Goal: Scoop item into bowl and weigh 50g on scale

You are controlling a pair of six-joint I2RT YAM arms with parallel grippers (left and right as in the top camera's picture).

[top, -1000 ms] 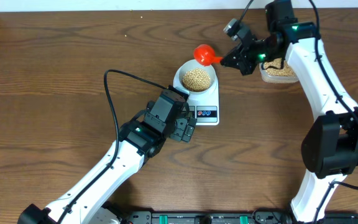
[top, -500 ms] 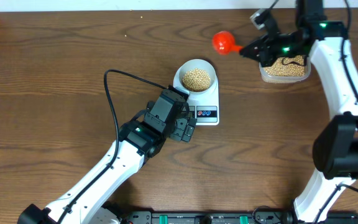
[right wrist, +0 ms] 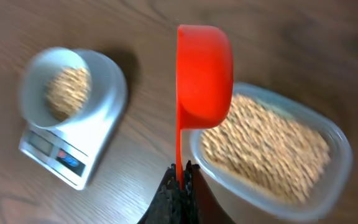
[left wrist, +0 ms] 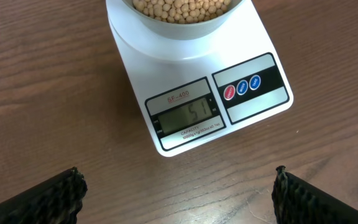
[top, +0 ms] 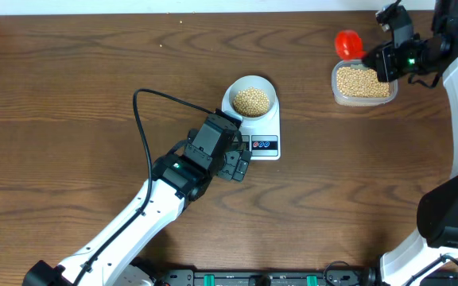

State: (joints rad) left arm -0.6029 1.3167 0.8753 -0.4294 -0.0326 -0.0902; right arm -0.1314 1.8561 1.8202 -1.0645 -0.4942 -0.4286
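Note:
The pale bowl point(top: 250, 98) full of tan beans point(top: 252, 99) stands on the white scale point(top: 262, 131). In the left wrist view the scale point(left wrist: 166, 68) shows a display point(left wrist: 186, 117) reading 51 and red and blue buttons. My left gripper point(top: 237, 163) is open and empty, just in front of the scale; its fingertips point(left wrist: 67, 190) frame bare wood. My right gripper point(top: 384, 59) is shut on the handle of a red scoop point(top: 347, 43), held above the left end of the clear tub of beans point(top: 362, 83). In the right wrist view the scoop point(right wrist: 204, 74) is turned on edge.
The clear plastic tub point(right wrist: 337, 146) sits at the back right, near the table's far edge. A black cable point(top: 137, 119) loops over the wood left of the scale. The left arm stretches from the front left toward the scale.
My right gripper has carried the red scoop from beside the bowl to the right, back over the tub of beans. The left arm, bowl and scale have not moved.

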